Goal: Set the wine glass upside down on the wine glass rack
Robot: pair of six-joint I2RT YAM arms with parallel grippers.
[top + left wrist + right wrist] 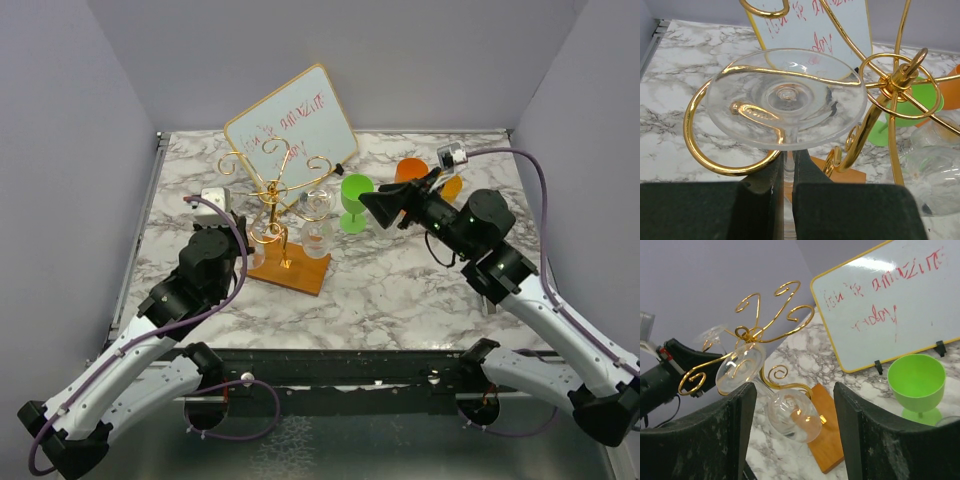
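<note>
Left fingers tight on the inverted wine glass stem — right fingers apart.

The scene was lit brightly and evenly from above, and only soft shadows were thrown on the marble table. Glare was caught on the whiteboard, and glints on the wine glass rack and wine glass. The left gripper was rendered dark and slightly blurred.

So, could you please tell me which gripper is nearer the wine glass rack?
Left. The left gripper is at the rack, shut on the wine glass stem inside one curl. The right gripper is open, well off to the rack's right.
</note>
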